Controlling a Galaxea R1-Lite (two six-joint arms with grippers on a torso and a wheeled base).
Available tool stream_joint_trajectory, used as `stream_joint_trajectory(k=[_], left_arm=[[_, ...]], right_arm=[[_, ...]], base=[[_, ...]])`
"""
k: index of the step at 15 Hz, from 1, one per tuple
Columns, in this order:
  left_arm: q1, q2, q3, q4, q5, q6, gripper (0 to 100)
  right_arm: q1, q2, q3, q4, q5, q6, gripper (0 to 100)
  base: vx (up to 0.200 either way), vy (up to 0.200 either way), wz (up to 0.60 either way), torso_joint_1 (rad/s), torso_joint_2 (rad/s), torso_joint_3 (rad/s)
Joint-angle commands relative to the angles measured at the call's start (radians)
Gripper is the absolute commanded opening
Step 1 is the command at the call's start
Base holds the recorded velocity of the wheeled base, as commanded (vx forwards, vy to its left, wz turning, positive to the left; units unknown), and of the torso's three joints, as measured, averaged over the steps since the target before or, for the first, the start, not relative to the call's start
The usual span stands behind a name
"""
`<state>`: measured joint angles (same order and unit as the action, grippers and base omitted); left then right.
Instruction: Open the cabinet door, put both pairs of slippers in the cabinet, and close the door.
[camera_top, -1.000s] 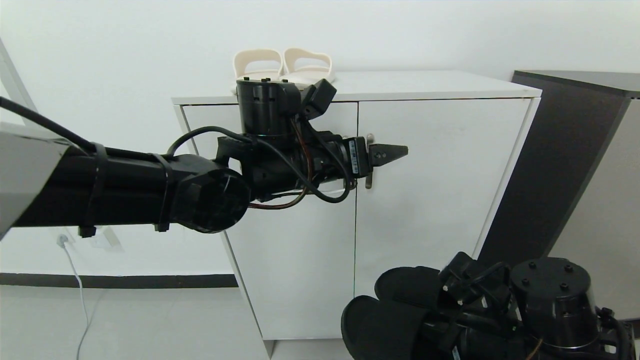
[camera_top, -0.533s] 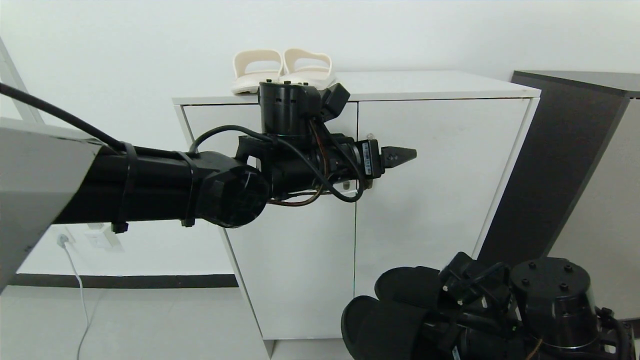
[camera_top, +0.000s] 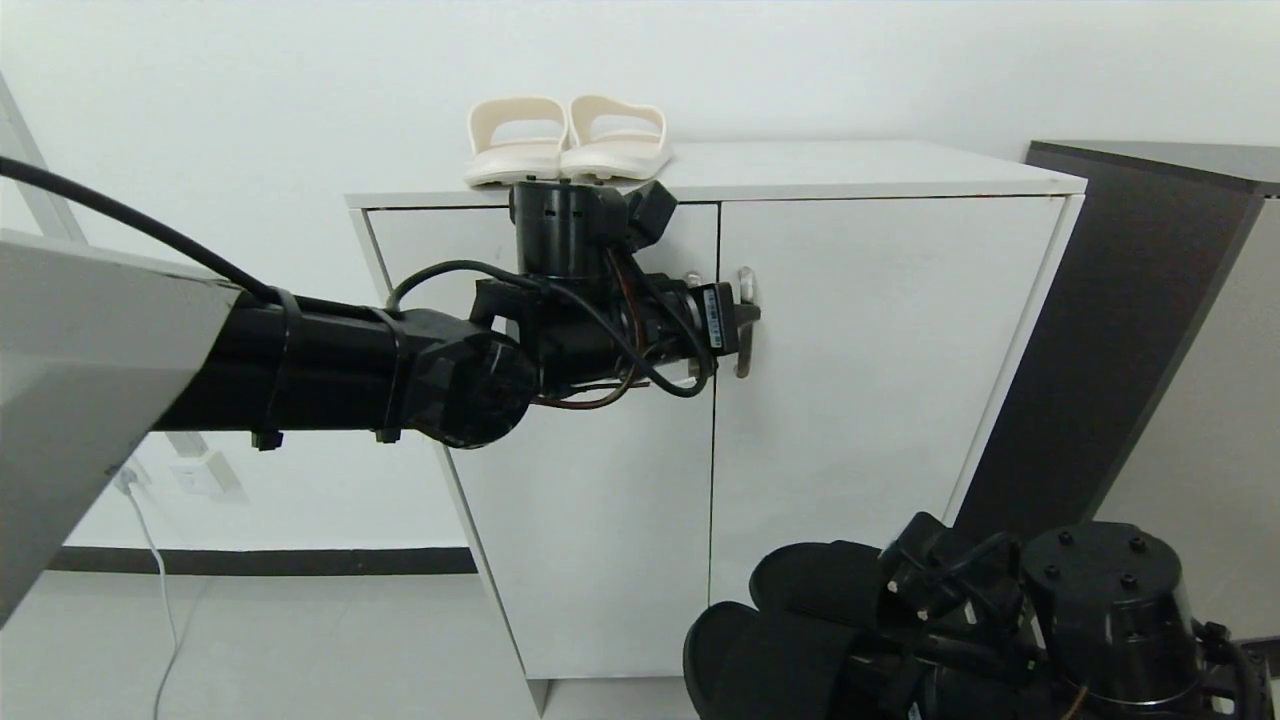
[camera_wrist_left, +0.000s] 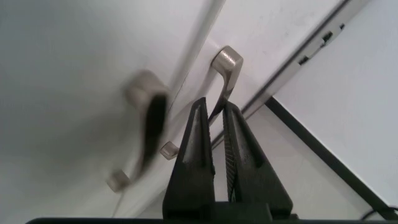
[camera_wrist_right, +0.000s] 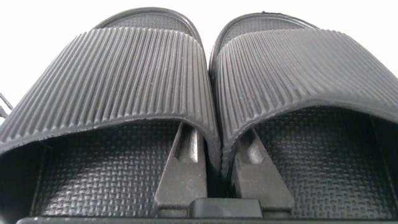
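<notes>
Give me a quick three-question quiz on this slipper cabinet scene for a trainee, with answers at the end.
1. True or false: the left gripper has its jaws around a door handle.
2. Relative to the cabinet, where are the cream slippers? A) inside it B) on top of it C) on the floor beside it
3. Fill in: the right gripper is shut on a pair of ____ slippers.
Key: 1 true; 2 B; 3 black, the black slippers.
</notes>
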<state>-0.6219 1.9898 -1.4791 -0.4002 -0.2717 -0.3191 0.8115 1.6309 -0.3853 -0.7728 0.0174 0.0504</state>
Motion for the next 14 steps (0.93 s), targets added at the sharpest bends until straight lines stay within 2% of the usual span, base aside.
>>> stream_joint_trajectory(k=[1,4,5,6,9,12,14], left_arm=[[-0.001,-0.017,0.039,-0.023,-0.003,-0.001,0],[-0.018,-0.068,0.174,-0.141,-0.014,-0.006,0],[-0.024,-0.078,0.189,-0.147,-0.014,-0.005,0],[-0.042,-0.118,0.252,-0.166,-0.015,-0.005,0],[-0.084,-0.190,0.330,-0.169,-0.009,-0.008,0],[-0.084,-0.281,0.418,-0.170,-0.007,-0.008,0],[-0.061,-0.310,0.445,-0.170,-0.006,-0.008,0]], right_arm=[[0.003,-0.006,0.005,0.000,0.027,0.000,0],[0.003,-0.043,0.037,-0.006,0.118,0.000,0],[0.003,-0.049,0.043,-0.008,0.130,0.000,0],[0.005,-0.069,0.060,-0.011,0.173,-0.003,0],[0.005,-0.074,0.063,-0.011,0.180,-0.017,0],[0.009,-0.075,0.068,-0.011,0.180,-0.018,0],[0.020,-0.075,0.075,-0.011,0.179,-0.037,0]], base=[[0.000,0.000,0.00,0.000,0.00,0.000],[0.000,0.000,0.00,0.000,0.00,0.000],[0.000,0.000,0.00,0.000,0.00,0.000],[0.000,0.000,0.00,0.000,0.00,0.000],[0.000,0.000,0.00,0.000,0.00,0.000],[0.000,0.000,0.00,0.000,0.00,0.000],[0.000,0.000,0.00,0.000,0.00,0.000]])
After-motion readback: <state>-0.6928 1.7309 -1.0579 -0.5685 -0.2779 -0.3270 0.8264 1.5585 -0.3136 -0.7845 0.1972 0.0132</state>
